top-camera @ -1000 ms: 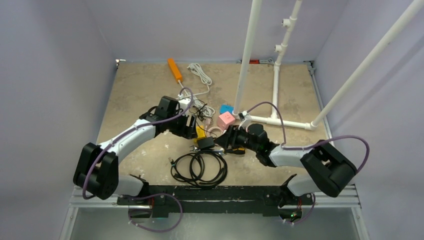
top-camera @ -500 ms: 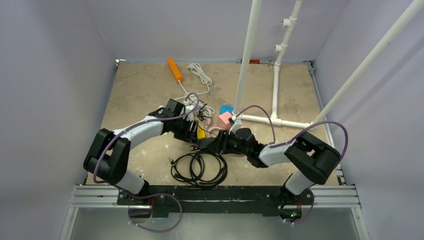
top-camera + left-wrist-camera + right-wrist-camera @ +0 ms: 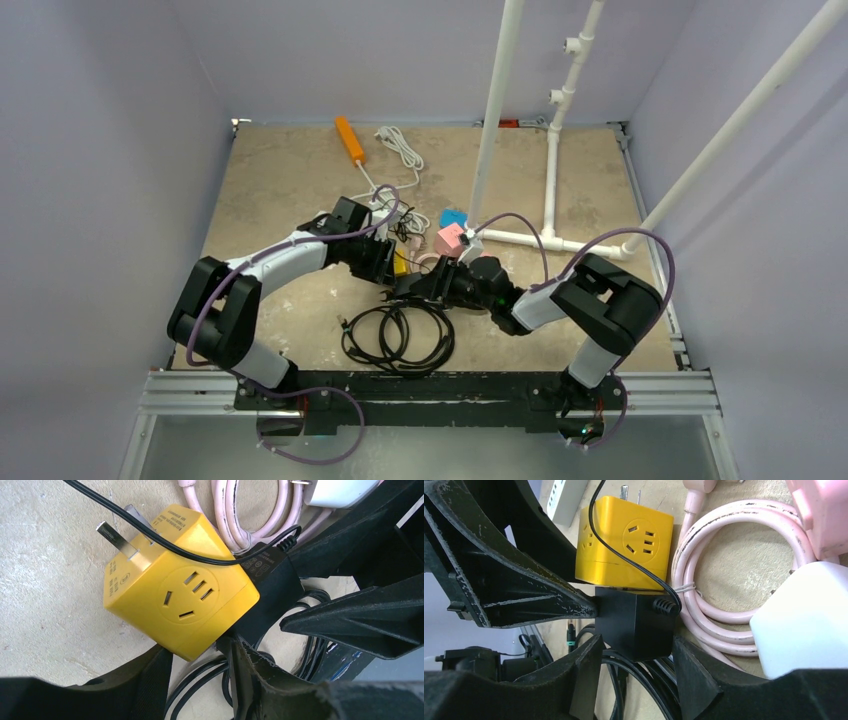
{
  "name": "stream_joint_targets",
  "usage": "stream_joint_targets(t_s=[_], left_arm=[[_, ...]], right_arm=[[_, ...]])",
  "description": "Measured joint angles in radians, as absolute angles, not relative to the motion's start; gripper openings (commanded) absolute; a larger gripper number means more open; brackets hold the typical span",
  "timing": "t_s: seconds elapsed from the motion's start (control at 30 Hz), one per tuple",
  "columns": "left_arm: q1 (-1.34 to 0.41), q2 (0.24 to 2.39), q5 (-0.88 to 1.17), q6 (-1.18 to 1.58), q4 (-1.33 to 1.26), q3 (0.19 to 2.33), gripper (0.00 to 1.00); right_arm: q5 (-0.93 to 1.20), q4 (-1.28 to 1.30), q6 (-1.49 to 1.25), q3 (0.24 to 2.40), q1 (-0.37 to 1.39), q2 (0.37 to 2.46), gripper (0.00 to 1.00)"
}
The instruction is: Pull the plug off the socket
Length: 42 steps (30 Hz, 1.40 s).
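A yellow cube socket [image 3: 400, 263] lies mid-table, with a black plug [image 3: 411, 287] seated in its near side. In the left wrist view my left gripper [image 3: 200, 651] is open. Its fingers [image 3: 135, 680] straddle the lower corner of the yellow socket [image 3: 180, 595], next to the plug [image 3: 272, 580]. In the right wrist view my right gripper [image 3: 636, 641] is open. Its fingers [image 3: 584, 670] stand either side of the black plug [image 3: 634, 622], with a gap on each side, below the socket [image 3: 624, 542]. A thin black cord runs over the socket's top.
A pink coiled cable [image 3: 724, 565], a white adapter [image 3: 809, 615] and a pink cube [image 3: 451, 238] lie just right of the socket. Coiled black cable [image 3: 398, 338] lies in front. An orange power strip [image 3: 349, 139], a white cord [image 3: 400, 148] and a white pipe frame [image 3: 550, 190] stand behind.
My right gripper has moved left until its fingers sit around the black plug. My left gripper has come down a little, still beside the yellow socket.
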State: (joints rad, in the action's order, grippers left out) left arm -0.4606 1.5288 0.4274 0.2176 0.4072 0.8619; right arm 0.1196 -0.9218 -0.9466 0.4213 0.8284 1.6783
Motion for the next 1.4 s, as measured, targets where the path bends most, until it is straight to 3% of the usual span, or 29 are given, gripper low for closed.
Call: stream_joint_targets(t_s=[0.43, 0.7, 0.8, 0.87, 0.97, 1.13, 1.4], left_arm=[[-0.459, 1.543, 0.431, 0.225, 0.407, 0.862, 0.34], [-0.458, 1.548, 0.437, 0.226, 0.415, 0.870, 0.32], [-0.458, 1.548, 0.435, 0.225, 0.419, 0.872, 0.32], [-0.457, 1.548, 0.433, 0.225, 0.422, 0.873, 0.38], [-0.457, 1.548, 0.430, 0.225, 0.424, 0.873, 0.58], [-0.465, 1.502, 0.400, 0.216, 0.434, 0.873, 0.75], [-0.467, 1.188, 0.313, 0.190, 0.393, 0.865, 0.80]], right_arm=[[0.082, -1.019, -0.995, 0.429, 0.833, 1.750, 0.56], [0.086, -1.056, -1.002, 0.433, 0.834, 1.785, 0.45], [0.086, -1.065, -1.000, 0.433, 0.835, 1.791, 0.28], [0.086, -1.071, -0.997, 0.433, 0.837, 1.794, 0.14], [0.089, -1.081, -0.995, 0.433, 0.838, 1.794, 0.01], [0.101, -1.096, -0.990, 0.433, 0.857, 1.761, 0.00], [0.081, -0.898, -0.873, 0.480, 0.858, 1.529, 0.00]])
